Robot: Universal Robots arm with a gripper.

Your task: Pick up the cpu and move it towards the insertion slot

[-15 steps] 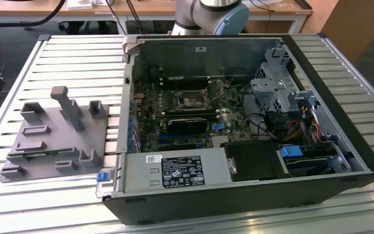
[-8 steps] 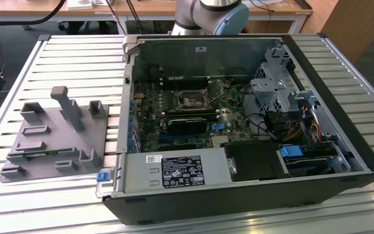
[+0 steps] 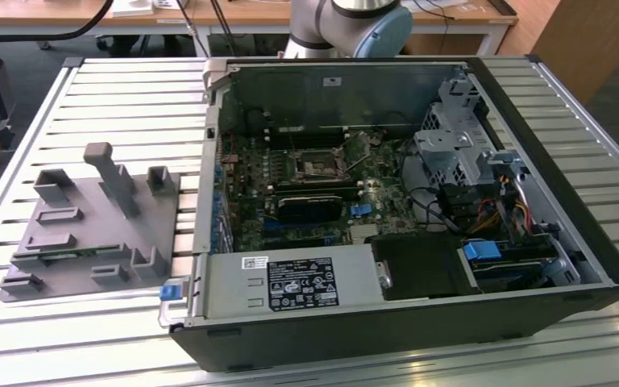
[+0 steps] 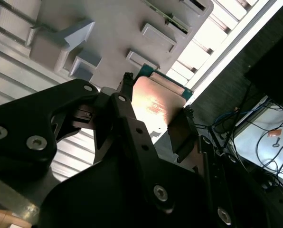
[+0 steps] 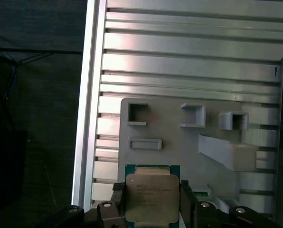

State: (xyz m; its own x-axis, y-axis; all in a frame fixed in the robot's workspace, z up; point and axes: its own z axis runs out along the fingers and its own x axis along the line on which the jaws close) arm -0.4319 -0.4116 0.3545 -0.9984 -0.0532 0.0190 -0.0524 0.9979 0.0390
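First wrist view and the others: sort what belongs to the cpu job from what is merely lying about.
Job in hand:
cpu, clamped from two sides
gripper, shut on it
insertion slot, on the motherboard in the exterior view

Lying about:
grey fixture plate
power supply
slatted table
computer case

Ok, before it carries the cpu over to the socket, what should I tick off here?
1. Grip: the gripper is shut on the cpu, fingers on two opposite edges in both wrist views: ok.
2. The cpu sits square between them: ok.
3. The cpu lifted clear of the grey fixture behind it: ok.
4. The insertion slot uncovered in the exterior view: ok.
5. The computer case open, board exposed: ok.
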